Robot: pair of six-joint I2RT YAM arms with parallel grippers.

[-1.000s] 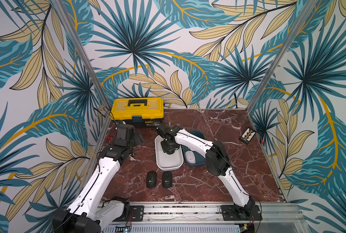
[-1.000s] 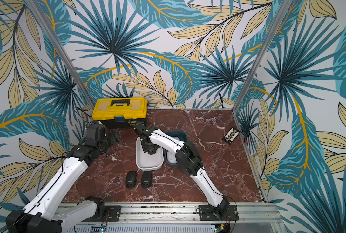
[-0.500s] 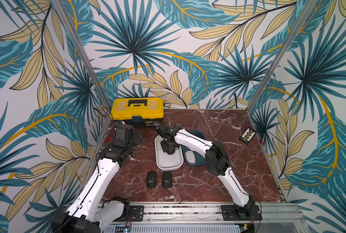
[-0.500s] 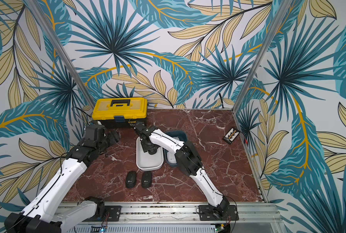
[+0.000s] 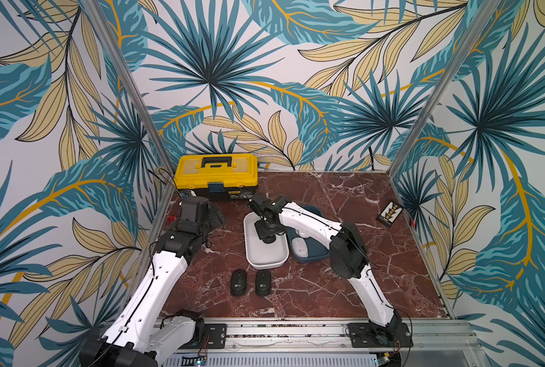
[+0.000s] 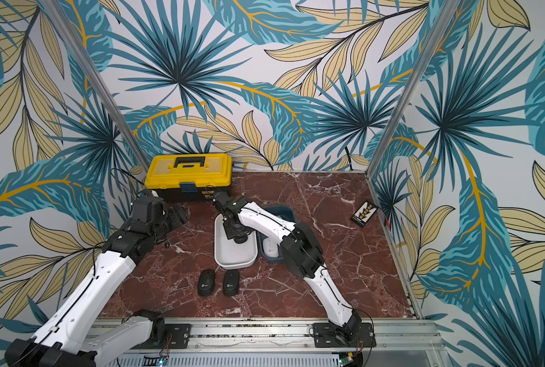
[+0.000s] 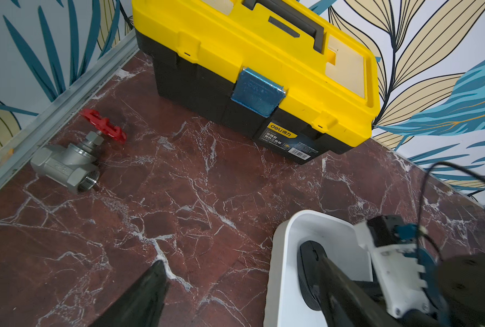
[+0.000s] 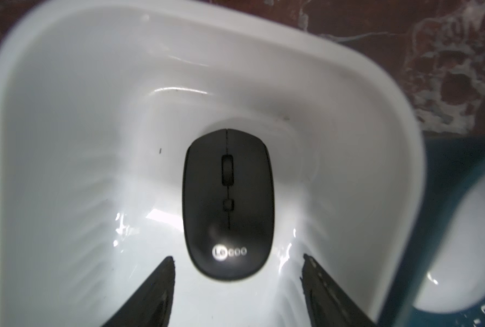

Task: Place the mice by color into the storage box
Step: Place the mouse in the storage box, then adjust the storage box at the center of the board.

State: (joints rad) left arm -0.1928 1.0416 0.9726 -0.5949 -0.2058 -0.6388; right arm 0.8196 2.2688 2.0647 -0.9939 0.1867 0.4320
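**One black mouse (image 8: 228, 203) in the white bin (image 5: 266, 265), right jaws spread over it**

The black mouse lies flat on the floor of the white bin, its logo end nearest the right wrist camera. The right jaws hang just above it and stand open. Each finger (image 8: 150, 297) is clear of the mouse's sides and grips nothing.

The teal bin (image 5: 309, 259) sits right beside the white bin. It holds a white mouse (image 5: 299, 249), partly hidden under the right arm.

A second black mouse (image 5: 238, 282) and a third black mouse (image 5: 263, 282) lie side by side on the counter (image 5: 328, 295). They are just in front of the white bin, on the robot's side.

The left jaws hover over bare counter near the yellow toolbox (image 5: 215, 171), parted with nothing between them. A metal valve (image 7: 68, 164) with a red handle lies by the wall.
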